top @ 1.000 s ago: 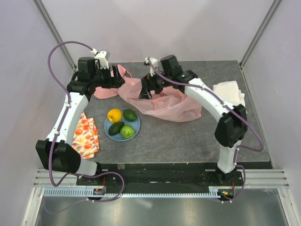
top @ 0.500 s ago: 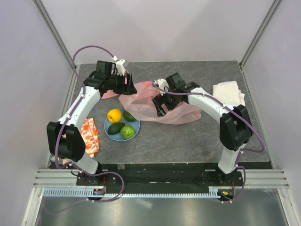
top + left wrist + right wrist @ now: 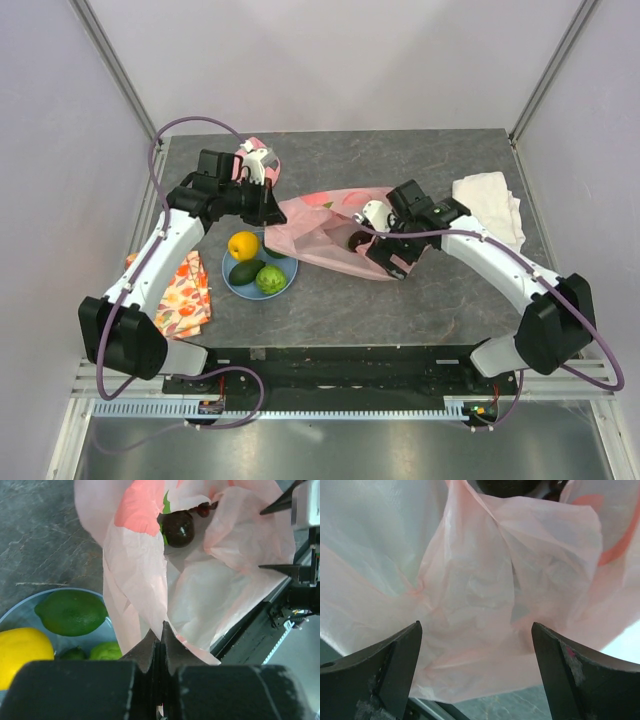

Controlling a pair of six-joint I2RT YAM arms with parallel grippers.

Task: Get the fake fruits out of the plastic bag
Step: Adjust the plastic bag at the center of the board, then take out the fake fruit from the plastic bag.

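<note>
left gripper (image 3: 160,635) pinching plastic bag (image 3: 200,595) rim; right gripper (image 3: 476,626) spread above bag; risk: thin rim slips free, dark purple fruit (image 3: 179,528) trapped inside

Looking down from the top, the plate (image 3: 291,265) sits left of centre. The lemon (image 3: 243,245) is at its upper left, an avocado (image 3: 246,272) just below that, and a round fruit (image 3: 270,279) at the lower right. A second avocado (image 3: 273,251) lies at the plate's upper right, partly under the plastic bag (image 3: 325,222). The bag spreads across the middle of the frame, with its left end over the plate's edge. Inside it, toward the right, lies a small fruit (image 3: 357,240). The left gripper (image 3: 270,212) is at the bag's left end, and the right gripper (image 3: 388,258) is at its lower right edge. A folded cloth (image 3: 182,293) lies left of the plate, and a towel (image 3: 488,203) is off at the right.
</note>
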